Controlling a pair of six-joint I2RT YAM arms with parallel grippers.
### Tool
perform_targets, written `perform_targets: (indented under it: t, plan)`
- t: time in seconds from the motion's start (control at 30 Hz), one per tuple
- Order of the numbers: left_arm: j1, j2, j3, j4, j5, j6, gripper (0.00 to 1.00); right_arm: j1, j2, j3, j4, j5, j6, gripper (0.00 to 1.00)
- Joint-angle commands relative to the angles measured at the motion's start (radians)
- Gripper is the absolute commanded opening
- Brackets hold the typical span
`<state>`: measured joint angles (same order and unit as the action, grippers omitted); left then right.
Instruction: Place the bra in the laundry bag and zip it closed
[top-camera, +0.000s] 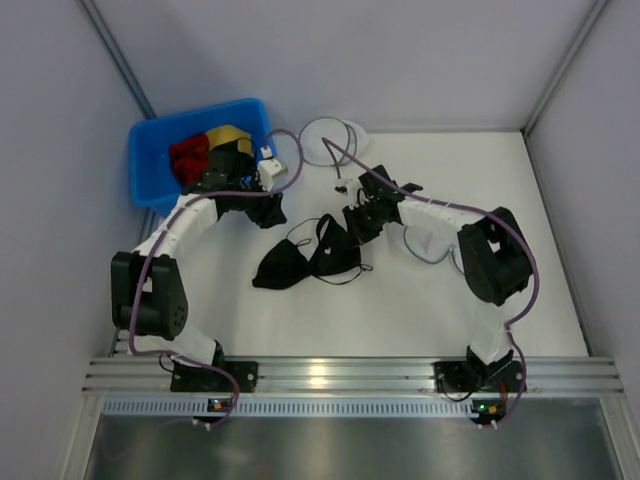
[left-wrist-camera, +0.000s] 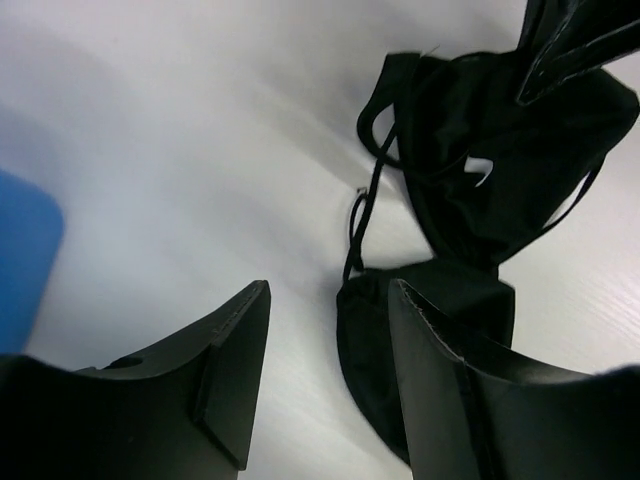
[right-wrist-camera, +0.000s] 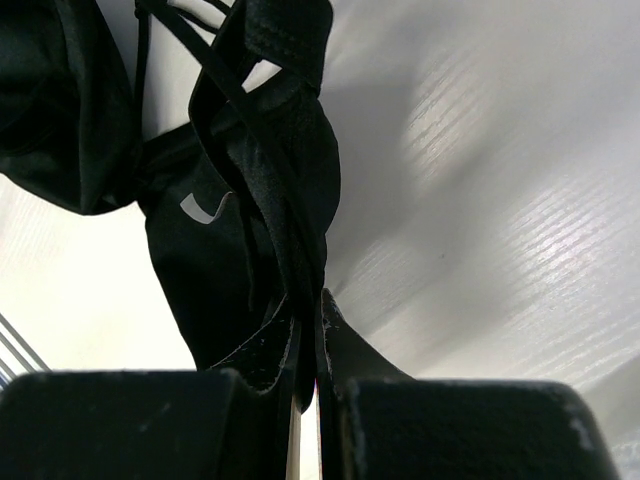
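The black bra (top-camera: 305, 257) lies crumpled on the white table (top-camera: 450, 300) between my two grippers. My right gripper (top-camera: 352, 226) is at its right edge and shut on its thin straps. In the right wrist view the jaws (right-wrist-camera: 312, 312) pinch the straps, and the bra's cups (right-wrist-camera: 200, 250) hang beyond them. My left gripper (top-camera: 265, 213) is open and empty just left of the bra. In the left wrist view its open fingers (left-wrist-camera: 330, 300) hover over the table with the bra (left-wrist-camera: 480, 170) ahead and to the right. The round mesh laundry bag (top-camera: 335, 140) lies at the back of the table.
A blue bin (top-camera: 150, 165) stands at the back left, holding a red garment (top-camera: 188, 158) and a yellow-and-black garment (top-camera: 228, 134). Grey walls enclose the table on three sides. A metal rail (top-camera: 340, 375) runs along the near edge.
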<state>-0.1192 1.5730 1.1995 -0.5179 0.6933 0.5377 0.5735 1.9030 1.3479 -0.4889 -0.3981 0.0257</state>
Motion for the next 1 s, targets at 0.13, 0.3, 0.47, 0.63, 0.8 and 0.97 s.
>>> perform_targets:
  t: [0.13,0.3,0.47,0.63,0.8,0.97]
  plan:
    - [-0.189,0.111,0.090,0.150,-0.087,-0.054,0.60,0.003,-0.004,0.037,-0.007,-0.036,-0.009,0.00]
    - [-0.246,0.157,0.086,0.260,-0.153,-0.079,0.63,0.002,-0.012,0.031,-0.007,-0.053,-0.006,0.00]
    - [-0.275,0.200,0.084,0.259,-0.170,-0.051,0.59,0.003,-0.010,0.034,-0.002,-0.065,-0.003,0.00]
    - [-0.277,0.158,0.048,0.243,-0.137,-0.024,0.11,0.002,-0.005,0.034,-0.008,-0.065,-0.003,0.00]
    - [-0.274,0.046,0.028,0.214,-0.095,-0.041,0.00,0.002,0.008,0.030,-0.013,-0.067,-0.003,0.14]
    - [-0.267,-0.117,0.012,0.214,-0.034,-0.134,0.00,0.000,0.021,0.027,-0.017,-0.059,-0.004,0.49]
